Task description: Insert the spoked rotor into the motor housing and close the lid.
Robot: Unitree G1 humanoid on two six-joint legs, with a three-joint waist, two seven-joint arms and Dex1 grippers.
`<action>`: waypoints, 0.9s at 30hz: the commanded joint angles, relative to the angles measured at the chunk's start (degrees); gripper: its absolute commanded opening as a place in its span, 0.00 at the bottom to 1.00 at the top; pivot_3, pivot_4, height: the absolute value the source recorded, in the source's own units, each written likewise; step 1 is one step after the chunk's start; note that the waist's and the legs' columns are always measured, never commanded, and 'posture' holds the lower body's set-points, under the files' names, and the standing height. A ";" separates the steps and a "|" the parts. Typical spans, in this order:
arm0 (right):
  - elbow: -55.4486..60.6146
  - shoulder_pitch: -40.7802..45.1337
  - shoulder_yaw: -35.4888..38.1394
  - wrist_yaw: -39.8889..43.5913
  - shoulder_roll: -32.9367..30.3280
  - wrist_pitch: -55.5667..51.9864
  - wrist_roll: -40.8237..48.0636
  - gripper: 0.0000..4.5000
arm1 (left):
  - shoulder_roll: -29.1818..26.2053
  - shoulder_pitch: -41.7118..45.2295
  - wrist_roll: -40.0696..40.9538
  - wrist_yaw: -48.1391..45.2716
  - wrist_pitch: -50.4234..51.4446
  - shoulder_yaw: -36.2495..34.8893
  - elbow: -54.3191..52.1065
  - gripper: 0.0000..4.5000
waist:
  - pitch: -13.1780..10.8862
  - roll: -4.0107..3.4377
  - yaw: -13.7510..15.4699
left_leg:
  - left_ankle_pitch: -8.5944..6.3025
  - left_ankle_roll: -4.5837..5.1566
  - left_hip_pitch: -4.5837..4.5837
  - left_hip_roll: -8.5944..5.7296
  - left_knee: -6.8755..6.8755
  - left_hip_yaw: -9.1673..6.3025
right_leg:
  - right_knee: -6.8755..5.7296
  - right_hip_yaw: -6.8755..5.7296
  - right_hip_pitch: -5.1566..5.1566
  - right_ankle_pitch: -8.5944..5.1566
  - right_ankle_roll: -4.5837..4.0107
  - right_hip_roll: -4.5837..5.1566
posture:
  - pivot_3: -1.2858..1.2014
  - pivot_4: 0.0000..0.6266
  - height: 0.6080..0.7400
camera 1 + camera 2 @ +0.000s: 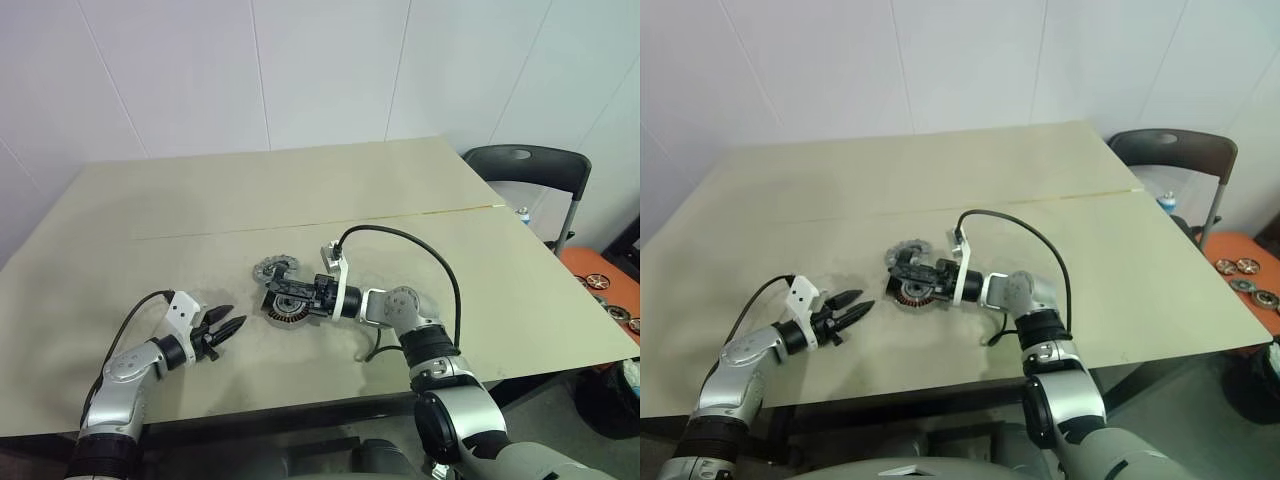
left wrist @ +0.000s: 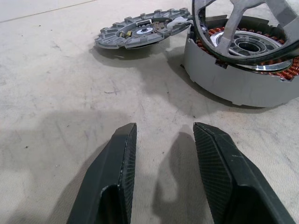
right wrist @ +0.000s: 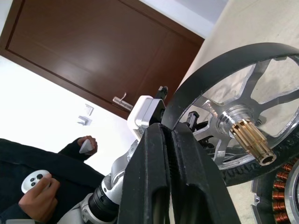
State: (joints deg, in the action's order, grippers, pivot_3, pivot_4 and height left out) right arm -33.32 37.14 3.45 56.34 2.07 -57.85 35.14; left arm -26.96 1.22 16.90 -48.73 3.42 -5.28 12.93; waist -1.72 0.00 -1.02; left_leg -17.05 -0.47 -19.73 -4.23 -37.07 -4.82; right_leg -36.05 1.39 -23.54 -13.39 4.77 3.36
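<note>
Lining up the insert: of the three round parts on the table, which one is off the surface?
The spoked rotor, pinched by its black rim in the right gripper over the motor housing. The lid lies flat.

The two head views look forward and down over the bench [image 1: 420, 190] from well back, sharing nearly everything. Each wrist view sits close, low over the bench; both take in the motor housing [image 2: 243, 70].

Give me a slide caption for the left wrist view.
Open left claw waits on the table as the spoked rotor sits tilted over the motor housing, lid beside.
</note>
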 commanded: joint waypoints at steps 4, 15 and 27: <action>1.28 0.53 -0.23 0.12 0.16 -0.21 0.90 0.44 | -0.27 0.64 0.18 -0.22 -0.42 -0.26 -0.66 0.46 | 0.00 0.00 0.01 | 0.00 0.00 -0.01 0.00 0.00 0.00 | 0.00 0.00 -0.01 0.00 0.00 0.00 | 0.52 0.00 1.00; 2.01 0.13 -1.86 1.61 -2.03 -1.25 0.73 0.44 | -0.09 0.59 0.13 -0.24 -0.55 -0.19 -0.36 0.46 | 0.00 0.00 0.01 | 0.00 0.00 -0.02 0.00 0.00 0.00 | 0.01 0.00 0.00 0.00 0.00 0.00 | 0.52 0.00 1.00; 4.36 -0.50 -4.51 2.46 -5.01 -3.48 0.64 0.44 | 0.34 0.58 0.10 -0.15 -0.68 -0.03 -0.26 0.46 | -0.01 -0.01 0.06 | 0.00 0.00 -0.03 0.00 0.00 0.00 | 0.03 -0.01 -0.01 0.00 0.00 0.01 | 0.52 0.00 1.00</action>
State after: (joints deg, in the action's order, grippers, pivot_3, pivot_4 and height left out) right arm -31.21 36.13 -1.42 58.33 -3.03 -61.68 35.02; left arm -26.76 1.28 16.89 -48.87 3.32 -5.28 12.96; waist -1.72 -0.01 -0.96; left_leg -17.05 -0.47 -19.76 -4.23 -37.07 -4.82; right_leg -36.02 1.38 -23.55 -13.39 4.77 3.38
